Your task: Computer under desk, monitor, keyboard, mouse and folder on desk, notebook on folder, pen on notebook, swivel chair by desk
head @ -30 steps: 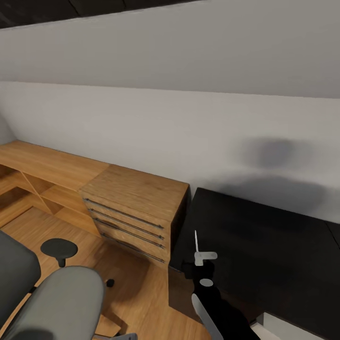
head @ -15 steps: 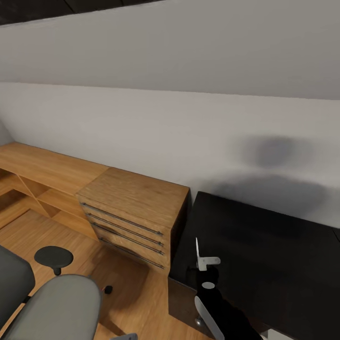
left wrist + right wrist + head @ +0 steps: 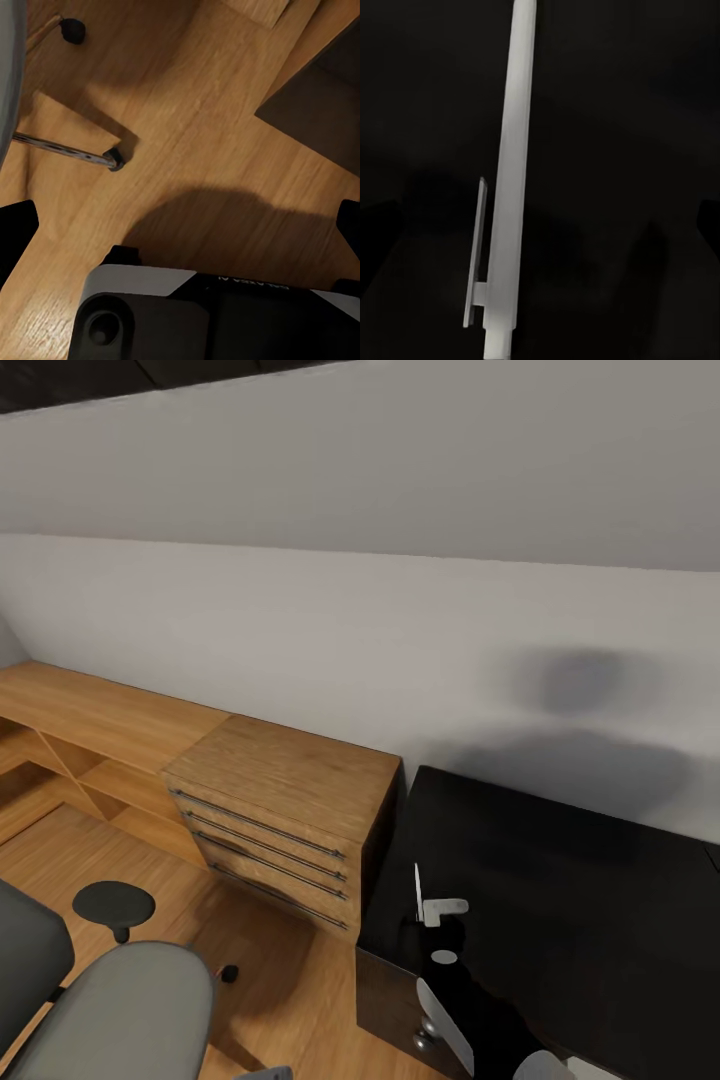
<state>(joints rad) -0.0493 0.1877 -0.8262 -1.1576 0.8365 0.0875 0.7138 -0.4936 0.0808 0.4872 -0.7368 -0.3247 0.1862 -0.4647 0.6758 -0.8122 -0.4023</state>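
With the head view having panned slightly, my right gripper [image 3: 432, 932] is wide open above the light, stiff, slippery pen [image 3: 417, 887] lying on the desk [image 3: 580, 880]; my left gripper [image 3: 180, 225] is hanging wide open, empty.

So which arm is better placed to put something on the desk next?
Right, probably. The right gripper hangs over the black desk with a thin white stick before it. The left gripper is open, facing the floor by the chair's base.
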